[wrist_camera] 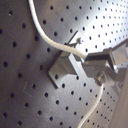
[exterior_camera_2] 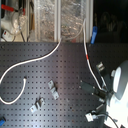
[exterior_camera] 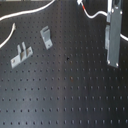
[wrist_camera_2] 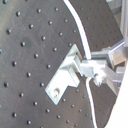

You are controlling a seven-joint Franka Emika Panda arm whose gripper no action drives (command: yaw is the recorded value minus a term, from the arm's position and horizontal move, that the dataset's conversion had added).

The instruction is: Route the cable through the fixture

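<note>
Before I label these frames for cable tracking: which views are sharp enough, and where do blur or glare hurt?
Both exterior views are soft and low in detail; in the second exterior view the robot body is washed out white. Both wrist views are sharper: the cable reads clearly against the dark board, though the end effector is slightly blurred in the second wrist view.

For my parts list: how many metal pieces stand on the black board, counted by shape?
Flat bracket with two prongs: 1
Bent bracket: 1
Fixture, beside the claw that grips the cable: 1
Total: 3
</note>
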